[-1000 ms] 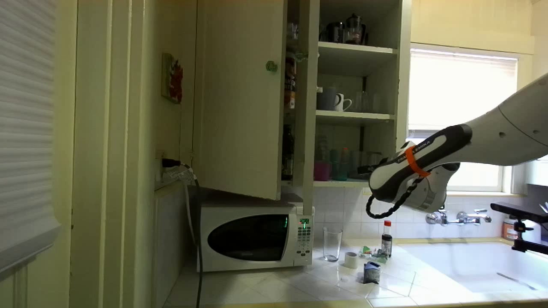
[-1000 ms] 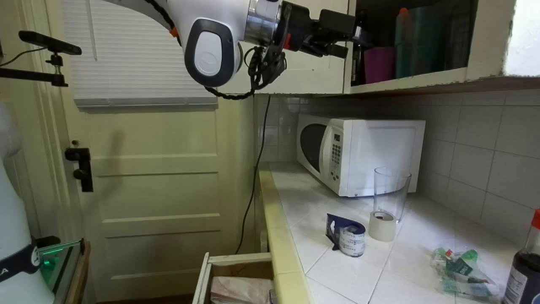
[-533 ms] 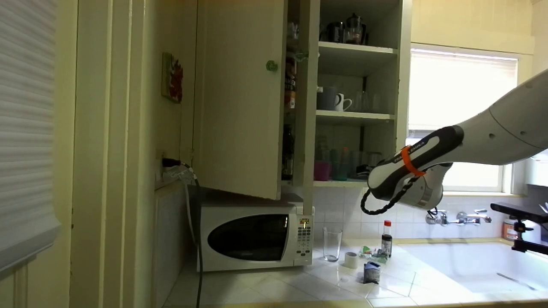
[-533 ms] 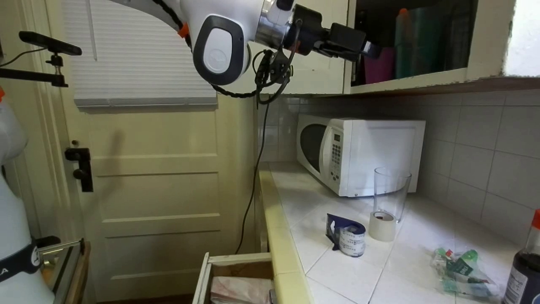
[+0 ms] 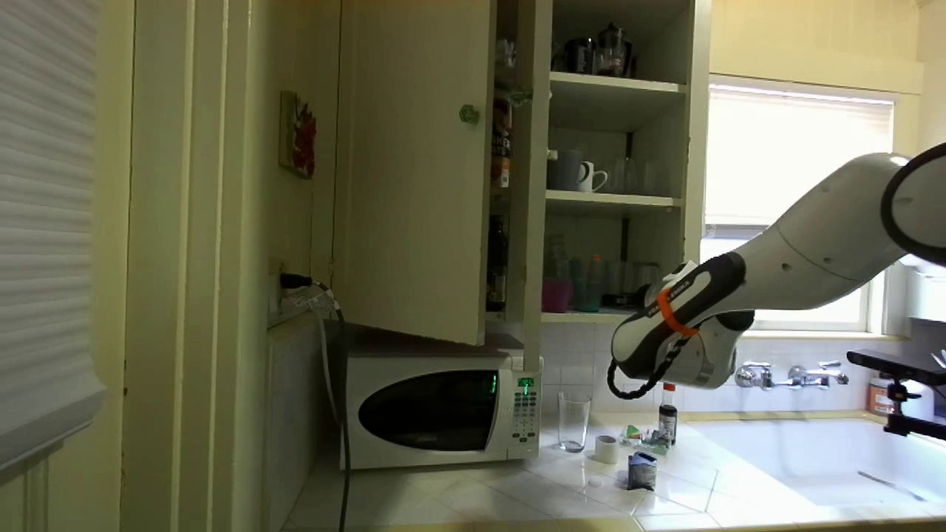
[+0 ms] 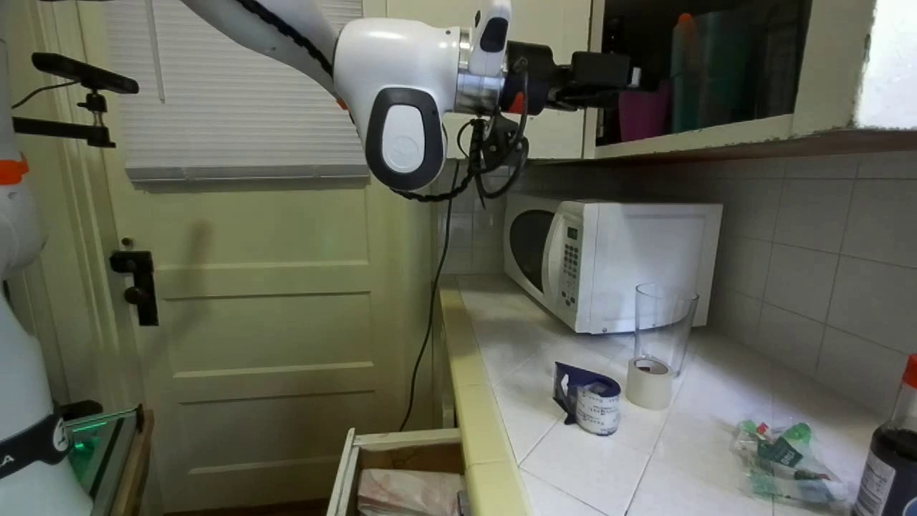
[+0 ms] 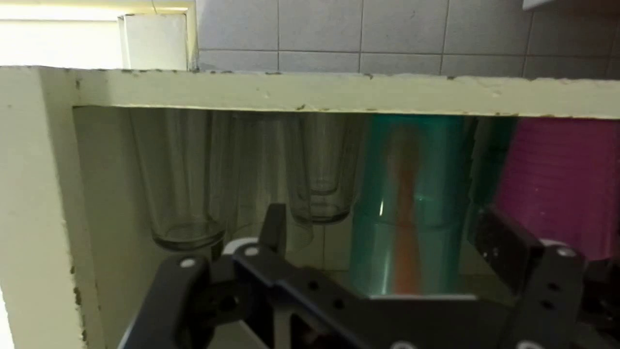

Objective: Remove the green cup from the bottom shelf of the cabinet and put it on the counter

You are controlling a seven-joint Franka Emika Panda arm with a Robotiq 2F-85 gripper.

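Exterior view: arm [image 5: 798, 255] reads "EMIKA". Wrist view: fingers [image 7: 273, 230] parted, facing green cup [image 7: 438, 208].

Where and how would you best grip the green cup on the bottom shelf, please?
I'd grip the green cup by both sides, mid-height, coming level from the front of the cabinet: it looks upright and rounded, the shelf above hinders overhead access, and the open pincer frames it.
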